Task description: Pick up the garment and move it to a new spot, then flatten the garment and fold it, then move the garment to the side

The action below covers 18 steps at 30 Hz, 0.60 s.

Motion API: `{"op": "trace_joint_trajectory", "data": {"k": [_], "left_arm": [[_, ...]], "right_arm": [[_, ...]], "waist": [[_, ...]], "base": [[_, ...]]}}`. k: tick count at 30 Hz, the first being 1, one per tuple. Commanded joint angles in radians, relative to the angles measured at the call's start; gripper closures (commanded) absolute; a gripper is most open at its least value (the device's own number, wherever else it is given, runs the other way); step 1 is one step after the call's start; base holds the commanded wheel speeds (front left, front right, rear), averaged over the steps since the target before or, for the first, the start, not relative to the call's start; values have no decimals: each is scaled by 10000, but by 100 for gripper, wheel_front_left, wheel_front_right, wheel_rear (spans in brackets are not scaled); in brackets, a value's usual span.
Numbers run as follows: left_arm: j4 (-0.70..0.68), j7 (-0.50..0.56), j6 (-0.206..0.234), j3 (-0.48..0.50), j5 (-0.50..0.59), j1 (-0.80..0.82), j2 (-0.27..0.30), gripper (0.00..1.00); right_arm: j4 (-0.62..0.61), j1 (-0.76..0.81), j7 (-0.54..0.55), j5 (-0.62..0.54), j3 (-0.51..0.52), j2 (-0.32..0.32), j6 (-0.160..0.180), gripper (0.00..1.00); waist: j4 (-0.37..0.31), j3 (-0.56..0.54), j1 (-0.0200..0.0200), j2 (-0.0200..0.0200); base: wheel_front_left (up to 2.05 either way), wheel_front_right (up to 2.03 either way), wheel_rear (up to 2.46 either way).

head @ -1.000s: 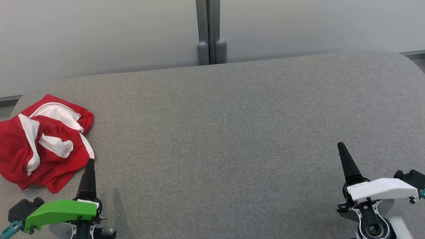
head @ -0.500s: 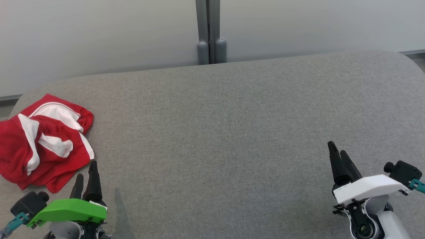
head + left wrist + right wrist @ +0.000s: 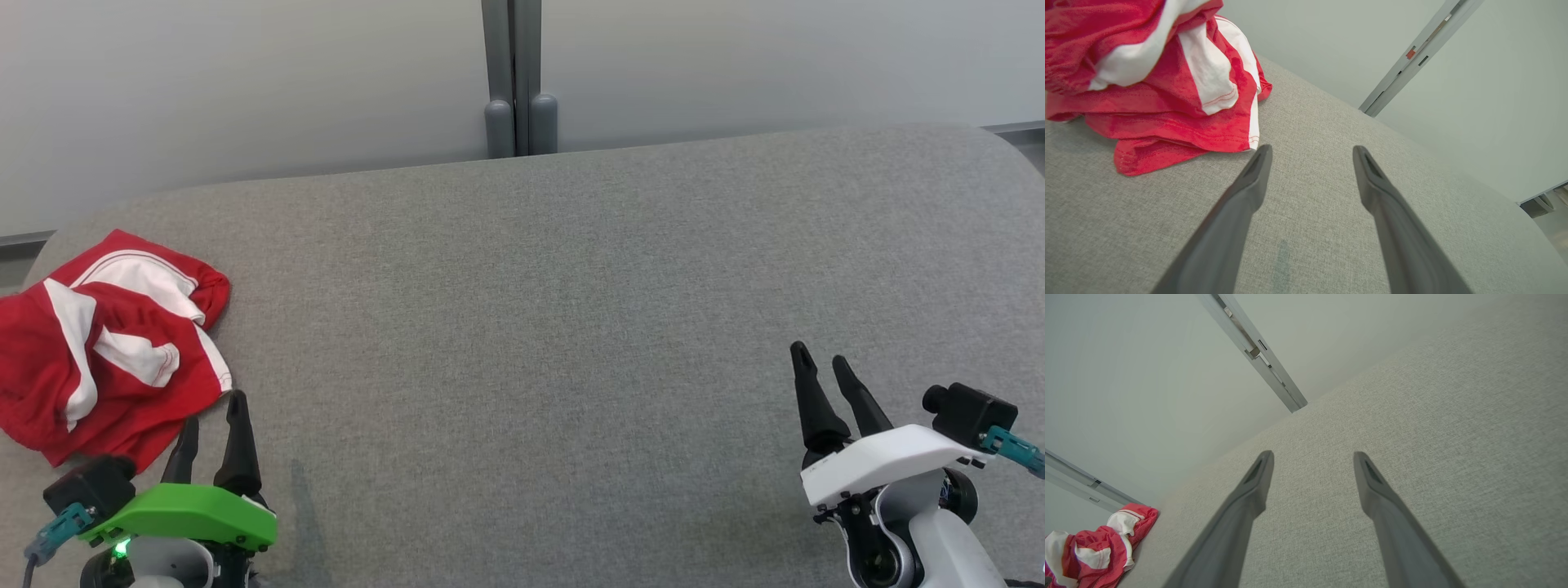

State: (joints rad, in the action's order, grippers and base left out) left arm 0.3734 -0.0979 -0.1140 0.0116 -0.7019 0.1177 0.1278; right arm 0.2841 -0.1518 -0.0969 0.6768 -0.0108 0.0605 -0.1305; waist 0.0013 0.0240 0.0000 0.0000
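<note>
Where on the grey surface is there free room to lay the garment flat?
The wide middle of the grey surface is bare, from the garment at its left edge to the right end effector. Crowded: the near-left corner, where the left end effector sits beside the garment.

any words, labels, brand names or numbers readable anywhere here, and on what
No readable text anywhere.
On the garment: red with white stripes, no print or label showing.
On the grey post: small red and dark marks, too small to read.
</note>
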Motion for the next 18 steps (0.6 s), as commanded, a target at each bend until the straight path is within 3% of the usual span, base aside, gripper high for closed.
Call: {"op": "trace_joint_trajectory", "data": {"k": [1, 18], "left_arm": [[-97, -112, 40, -40, 384, 250, 160, 0], [107, -585, 171, -416, 2279, 114, 217, 0]], "right_arm": [[-66, -213, -121, -369, -28, 56, -2, 0], [112, -51, -590, -2291, -79, -39, -2, 0]], "waist": [[2, -7, 0, 0], [-6, -133, 0, 0]], "base": [[0, 0, 0], [0, 0, 0]]}}
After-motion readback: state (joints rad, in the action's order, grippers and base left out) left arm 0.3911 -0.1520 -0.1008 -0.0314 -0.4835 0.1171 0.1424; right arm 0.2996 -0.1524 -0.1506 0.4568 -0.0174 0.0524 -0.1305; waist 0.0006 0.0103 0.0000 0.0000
